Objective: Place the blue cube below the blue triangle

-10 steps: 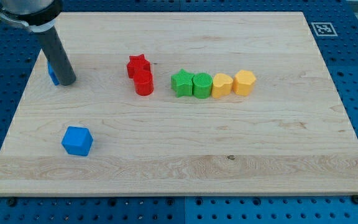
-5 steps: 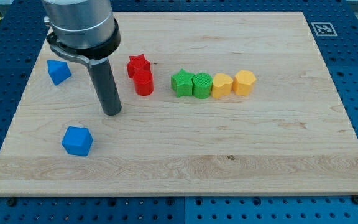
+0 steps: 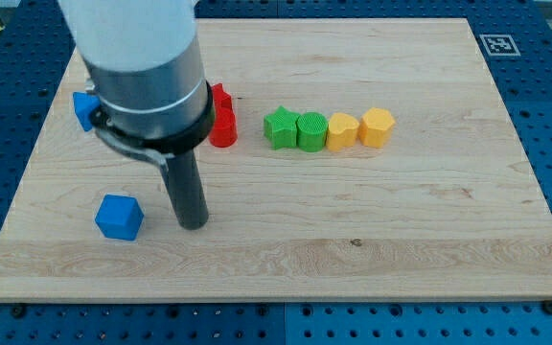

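On the pale wooden board (image 3: 429, 240), the blue triangle (image 3: 84, 107) sits by the left edge, the blue cube (image 3: 119, 217) nearer the bottom-left corner, and my tip (image 3: 194, 225), a bare rod grasping nothing, stands just right of the cube.

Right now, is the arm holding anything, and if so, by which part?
Nothing is held. My tip rests on the wooden board, just to the view's right of the blue cube, with a gap between them.

We find no readable words, brands or numbers. The only sign is a black-and-white square marker (image 3: 499, 44) on the table (image 3: 372, 230), at its corner toward the view's top right.
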You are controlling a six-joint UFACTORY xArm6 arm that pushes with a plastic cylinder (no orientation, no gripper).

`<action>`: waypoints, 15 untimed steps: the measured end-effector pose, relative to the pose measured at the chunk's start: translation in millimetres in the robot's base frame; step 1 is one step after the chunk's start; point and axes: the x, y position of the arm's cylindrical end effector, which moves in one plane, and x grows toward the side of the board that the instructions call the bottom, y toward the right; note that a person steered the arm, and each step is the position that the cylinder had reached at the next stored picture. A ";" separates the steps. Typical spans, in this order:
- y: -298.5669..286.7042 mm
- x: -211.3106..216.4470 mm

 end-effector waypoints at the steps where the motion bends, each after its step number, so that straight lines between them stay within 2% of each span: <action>1: -11.8 16.0; 3: -86.4 20.2; 6: -112.6 -21.0; 10: -127.5 -86.0; 15: -102.0 -84.2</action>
